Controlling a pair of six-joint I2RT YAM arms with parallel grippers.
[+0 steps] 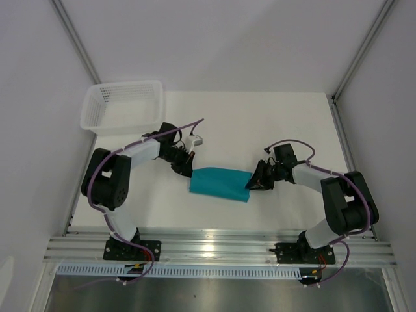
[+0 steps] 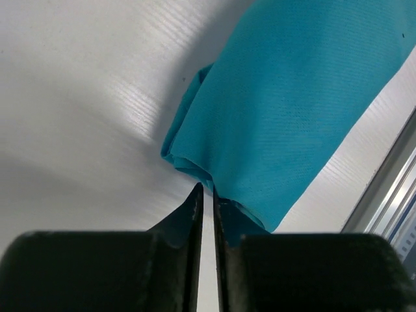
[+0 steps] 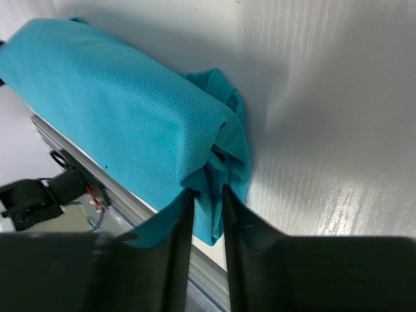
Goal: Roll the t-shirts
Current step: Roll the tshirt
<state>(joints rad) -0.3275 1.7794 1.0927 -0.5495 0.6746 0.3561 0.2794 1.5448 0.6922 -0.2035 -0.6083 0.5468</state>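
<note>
At the middle of the white desk (image 1: 260, 123), between the two arms, the teal t-shirt (image 1: 220, 184) lay as a short, thick bundle, its length running from left to right and already folded or rolled over on itself. The left pincer (image 2: 208, 192) was at the bundle's left end with its jaws drawn together to a thin slit; the tips met the cloth's edge, but whether any fabric was caught there could not be told. The right pincer (image 3: 207, 195) sat at the right end, jaws narrow, with a crumpled fold of the shirt between them. The fabric looked like a fine, light mesh knit: soft, limp, and probably a little slick, so it would likely sag, bunch and spring open once let go. It would be hard to damage, but the layers could slide over one another. The two ends, where the loose layers gathered, seemed the best places to pinch, taking several layers at once to keep the roll tight. A white mesh basket (image 1: 123, 104) stood well apart at the far left corner.
</note>
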